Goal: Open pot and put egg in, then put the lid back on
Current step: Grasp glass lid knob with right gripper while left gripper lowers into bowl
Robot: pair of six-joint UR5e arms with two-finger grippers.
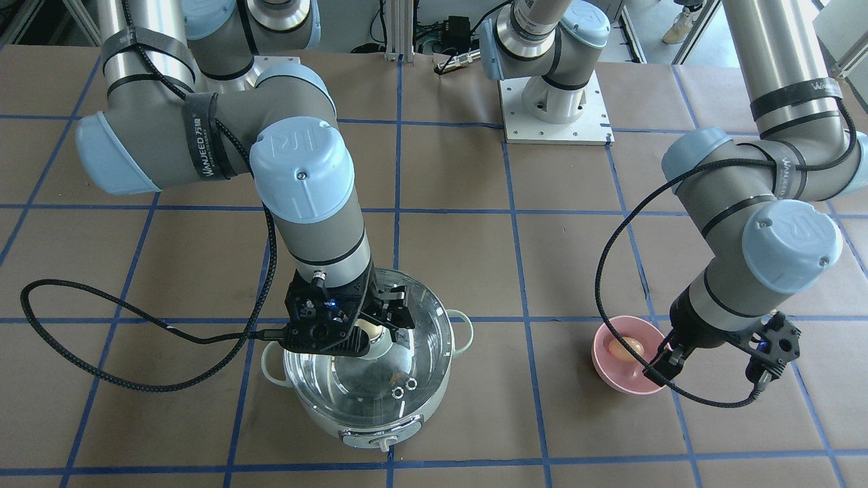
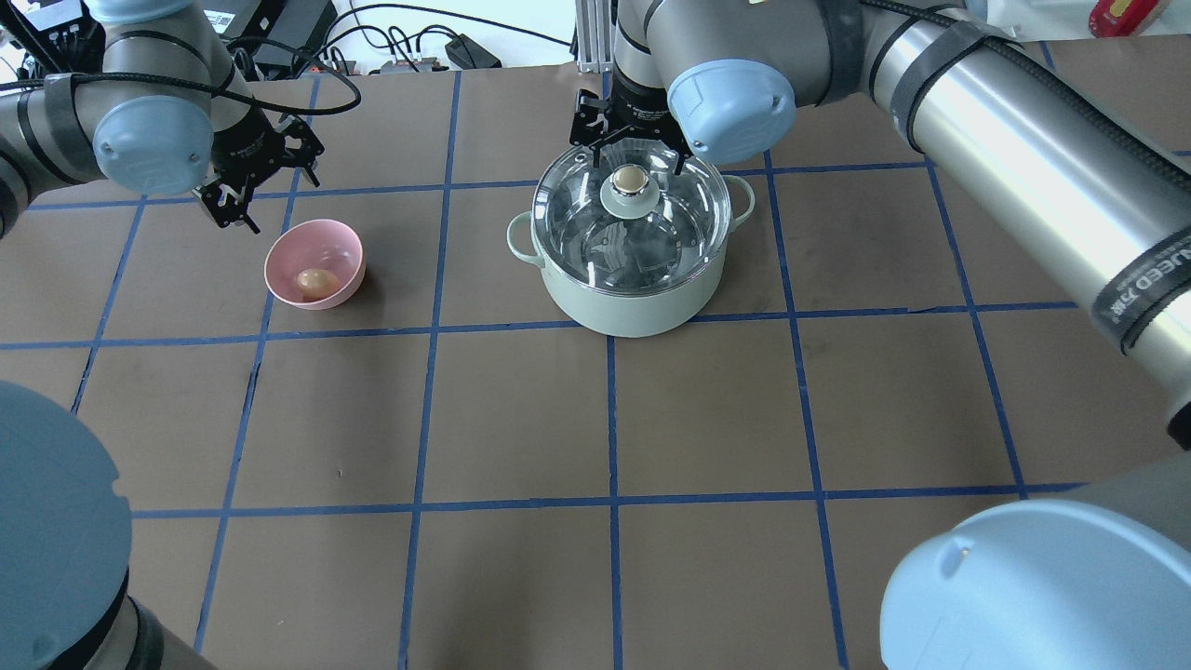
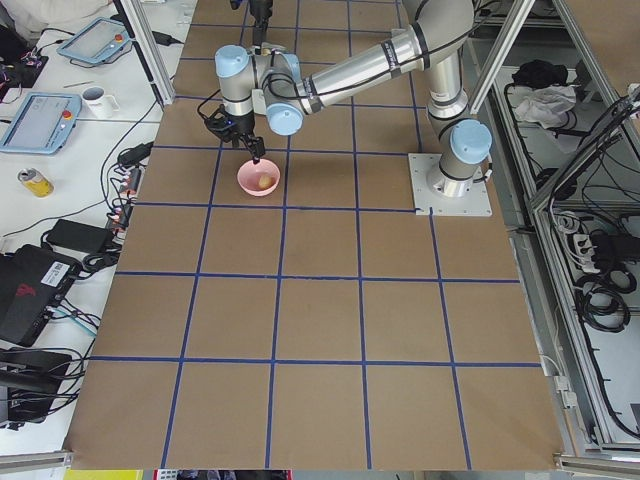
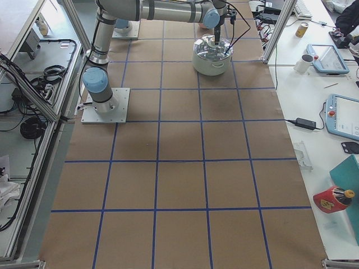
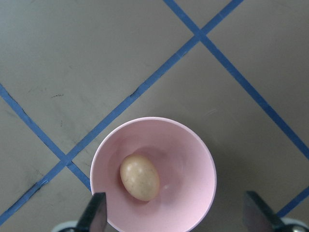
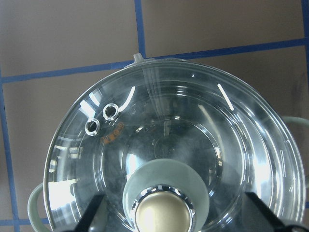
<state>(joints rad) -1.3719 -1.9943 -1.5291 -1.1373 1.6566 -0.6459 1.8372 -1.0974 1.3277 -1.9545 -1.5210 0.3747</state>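
Nearest the front camera, upper left: smooth pale-blue joint cap [image 1: 302, 166] embossed "UR", black strap [image 1: 202, 139] printed "WANJEED". Below, right gripper [image 2: 631, 158] spread wide either side of the beige knob [image 6: 164, 215], clear of it. Clear glass lid [image 6: 193, 121] seated on the mint pot [image 2: 633, 302]. Left of that in the overhead view, left gripper [image 5: 177, 217] parted above a glossy pink bowl [image 5: 203, 154] cradling the speckled brown egg [image 5: 139, 177].
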